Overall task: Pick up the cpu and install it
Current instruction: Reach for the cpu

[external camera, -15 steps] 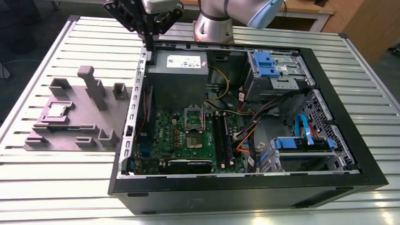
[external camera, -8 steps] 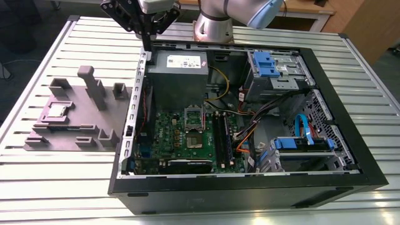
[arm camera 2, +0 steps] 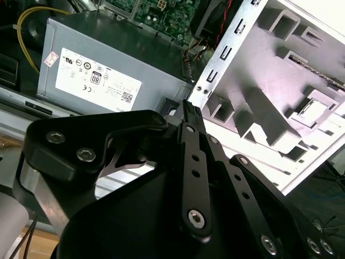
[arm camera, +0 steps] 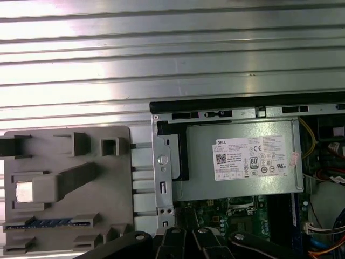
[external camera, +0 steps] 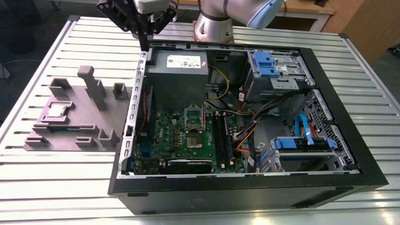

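The cpu is a small silvery square lying in a pocket of the grey fixture, left of the computer case in the exterior view. In the first wrist view the cpu shows as a bright square on the fixture. My gripper hangs high above the case's back left corner, well away from the cpu. Its black fingers meet at the tip and hold nothing. The green motherboard lies inside the case, with its metal-framed socket near the power supply.
The open black computer case takes up the middle and right of the slatted metal table. Inside are a grey power supply, blue drive brackets, and loose cables. Tall grey posts rise from the fixture.
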Controlling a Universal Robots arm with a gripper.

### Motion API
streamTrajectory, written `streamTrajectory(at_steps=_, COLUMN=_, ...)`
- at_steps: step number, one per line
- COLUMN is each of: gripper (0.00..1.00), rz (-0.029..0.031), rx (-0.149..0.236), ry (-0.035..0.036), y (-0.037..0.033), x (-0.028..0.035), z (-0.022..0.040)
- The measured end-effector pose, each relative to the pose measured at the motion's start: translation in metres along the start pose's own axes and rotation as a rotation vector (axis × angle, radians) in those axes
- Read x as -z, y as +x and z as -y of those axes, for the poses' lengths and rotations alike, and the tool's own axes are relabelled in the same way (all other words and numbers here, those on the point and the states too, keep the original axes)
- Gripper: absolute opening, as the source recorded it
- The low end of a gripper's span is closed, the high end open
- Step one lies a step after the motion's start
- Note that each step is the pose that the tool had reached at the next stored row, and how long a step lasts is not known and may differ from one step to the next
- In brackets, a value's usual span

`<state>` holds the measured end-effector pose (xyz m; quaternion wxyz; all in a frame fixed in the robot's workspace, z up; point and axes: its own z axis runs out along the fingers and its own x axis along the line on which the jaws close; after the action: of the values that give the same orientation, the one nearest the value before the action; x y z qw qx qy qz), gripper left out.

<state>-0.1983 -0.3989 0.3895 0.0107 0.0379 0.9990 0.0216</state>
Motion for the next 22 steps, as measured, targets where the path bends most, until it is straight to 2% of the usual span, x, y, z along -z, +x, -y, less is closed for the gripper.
streamTrajectory(at_steps=22, gripper=0.10, rz=-0.0004, rx=0.000, ry=0.0000, y=0.0114, x=-0.0001, z=0.0009)
